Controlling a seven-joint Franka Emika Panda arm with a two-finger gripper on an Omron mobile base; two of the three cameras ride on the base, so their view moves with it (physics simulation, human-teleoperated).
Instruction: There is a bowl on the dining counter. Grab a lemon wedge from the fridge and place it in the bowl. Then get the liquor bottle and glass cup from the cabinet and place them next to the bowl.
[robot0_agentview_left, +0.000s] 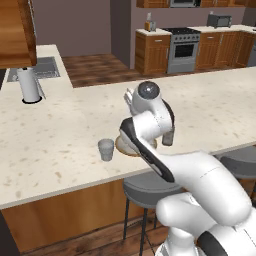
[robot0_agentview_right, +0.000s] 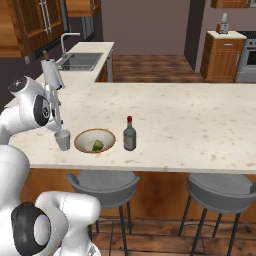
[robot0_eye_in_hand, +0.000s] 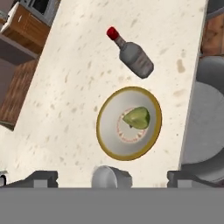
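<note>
On the dining counter (robot0_agentview_left: 60, 130) stand the glass cup (robot0_agentview_left: 105, 149), the tan bowl (robot0_agentview_right: 95, 140) and the red-capped liquor bottle (robot0_agentview_right: 129, 134), side by side near the front edge. A green lemon wedge (robot0_eye_in_hand: 137, 118) lies inside the bowl (robot0_eye_in_hand: 129, 123). My gripper (robot0_eye_in_hand: 112, 178) hangs open just above the cup (robot0_eye_in_hand: 109, 177), with its fingertips (robot0_eye_in_hand: 41, 177) wide apart on either side and nothing held. In the right base view the gripper (robot0_agentview_right: 56, 124) sits directly over the cup (robot0_agentview_right: 62, 140). My arm hides part of the bowl and of the bottle (robot0_agentview_left: 168, 136) in the left base view.
Grey stools (robot0_agentview_right: 102, 185) (robot0_agentview_right: 220, 192) stand under the counter's front edge. A white upright roll (robot0_agentview_left: 30, 85) and a sink (robot0_agentview_right: 80, 61) are at the far left. A stove (robot0_agentview_left: 183, 47) and wooden base cabinets line the back wall.
</note>
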